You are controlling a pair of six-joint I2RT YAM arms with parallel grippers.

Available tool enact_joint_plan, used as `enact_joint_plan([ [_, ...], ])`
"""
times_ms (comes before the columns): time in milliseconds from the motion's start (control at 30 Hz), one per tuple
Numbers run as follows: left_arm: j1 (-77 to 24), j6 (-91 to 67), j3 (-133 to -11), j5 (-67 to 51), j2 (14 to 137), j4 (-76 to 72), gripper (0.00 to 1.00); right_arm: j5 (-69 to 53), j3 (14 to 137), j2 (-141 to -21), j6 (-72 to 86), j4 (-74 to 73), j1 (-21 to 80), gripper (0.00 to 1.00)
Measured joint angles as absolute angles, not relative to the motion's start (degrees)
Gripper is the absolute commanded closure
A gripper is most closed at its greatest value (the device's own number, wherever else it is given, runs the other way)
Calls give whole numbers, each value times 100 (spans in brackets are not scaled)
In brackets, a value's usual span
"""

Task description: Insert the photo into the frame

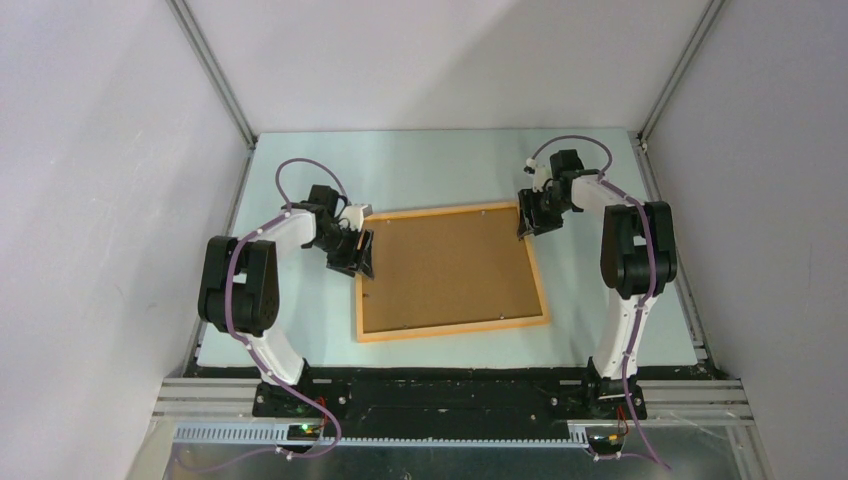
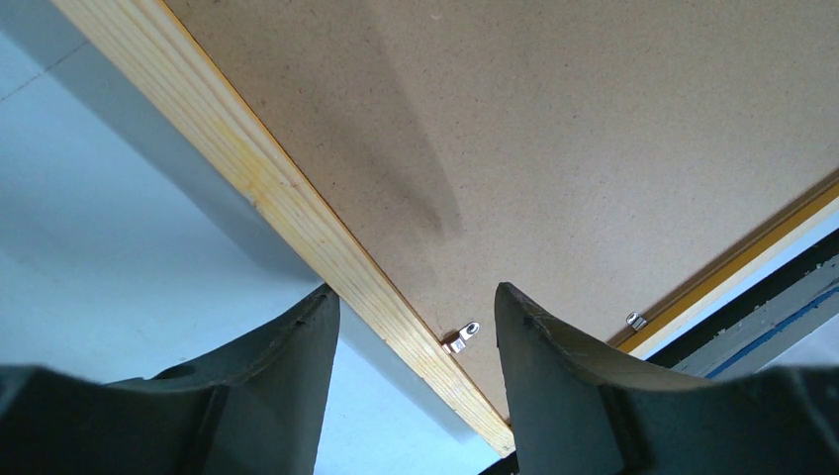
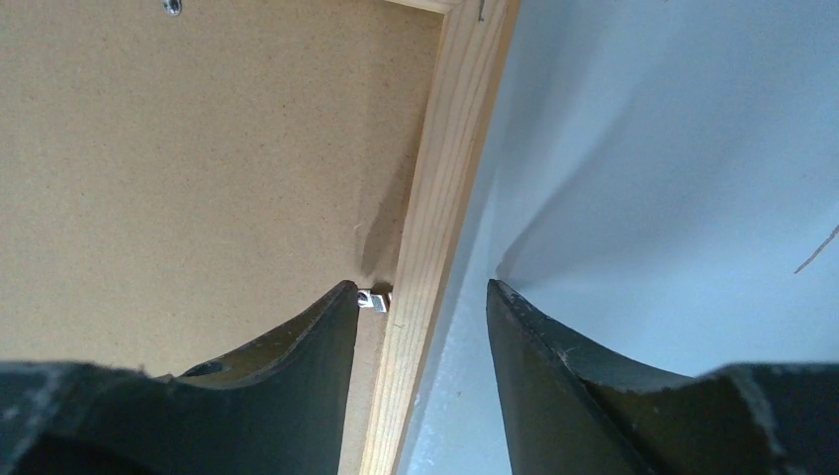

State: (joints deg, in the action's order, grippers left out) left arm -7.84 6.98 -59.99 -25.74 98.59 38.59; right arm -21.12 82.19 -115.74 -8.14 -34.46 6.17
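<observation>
The frame (image 1: pixel 450 328), where does it sit?

Back-up and flat on the tabletop (image 1: pixel 440 165), with the brown backing board (image 1: pixel 445 265) filling it. The photo is not in sight in any view. It may lie under the board, but I cannot tell.

And the end effectors?

The left end effector (image 1: pixel 360 260) is at the frame's left rail and the right end effector (image 1: pixel 527 222) is at its right rail. On both the jaws stand apart with the rail running between them, one finger over the board and one over the tabletop. Neither is clamped on anything.

So what is the step?

Securing the board, I would judge. A small metal clip (image 2: pixel 461 338) sits by the left fingers and another clip (image 3: pixel 371 298) just beside the right inner finger.

How to do it well?

Push each clip with one fingertip, low and slow, and use the other arm to steady the opposite rail so the frame does not slide or twist.
</observation>
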Motion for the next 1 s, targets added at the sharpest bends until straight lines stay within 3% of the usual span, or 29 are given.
enact_joint_plan([
  [1000,-786,698,-5999,-2571,9859,3859,38,-2536,8202,-11638,-1426,-3621,445,56],
])
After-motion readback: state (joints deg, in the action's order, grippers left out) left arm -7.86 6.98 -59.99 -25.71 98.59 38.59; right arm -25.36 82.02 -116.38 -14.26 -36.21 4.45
